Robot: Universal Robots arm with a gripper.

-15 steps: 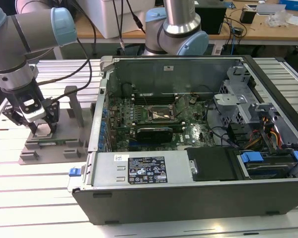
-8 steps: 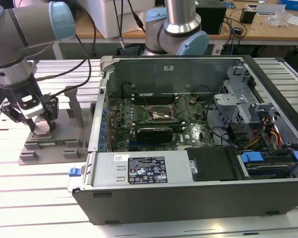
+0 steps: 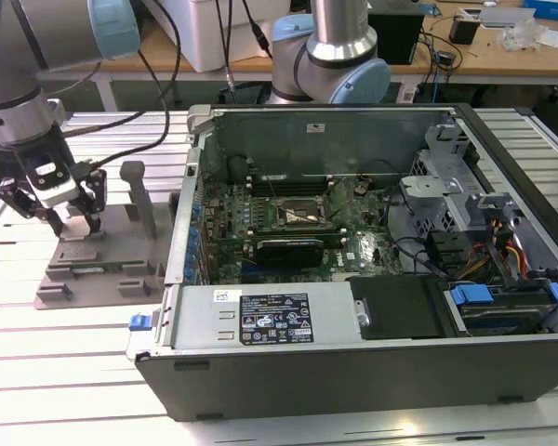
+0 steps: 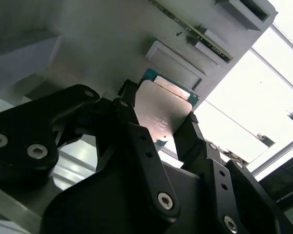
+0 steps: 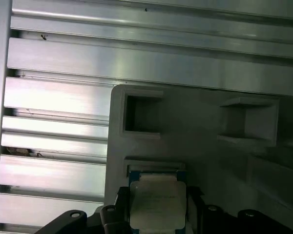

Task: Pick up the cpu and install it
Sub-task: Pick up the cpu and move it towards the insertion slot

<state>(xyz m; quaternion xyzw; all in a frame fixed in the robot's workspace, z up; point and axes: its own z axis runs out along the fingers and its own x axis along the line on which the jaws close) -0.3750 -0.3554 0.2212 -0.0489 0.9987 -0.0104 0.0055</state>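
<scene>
Lying between the gripper [image 3: 74,223] fingers [image 4: 139,141], the cpu [image 4: 162,108] is pinched by opposite edges, leaving its plate untouched, with the grey tray [image 5: 195,126] beneath them.

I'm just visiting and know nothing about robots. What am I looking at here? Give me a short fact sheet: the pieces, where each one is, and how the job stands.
gripper: at the exterior view's left, low over the grey tray
chip: silver-topped square, right at the gripper, seen in both wrist views
grip: the chip is clamped between the fingers
computer case: open, to the exterior view's right of the tray
socket: on the board inside the case, far from the chip
table: ribbed metal
job: chip not yet at the socket
</scene>
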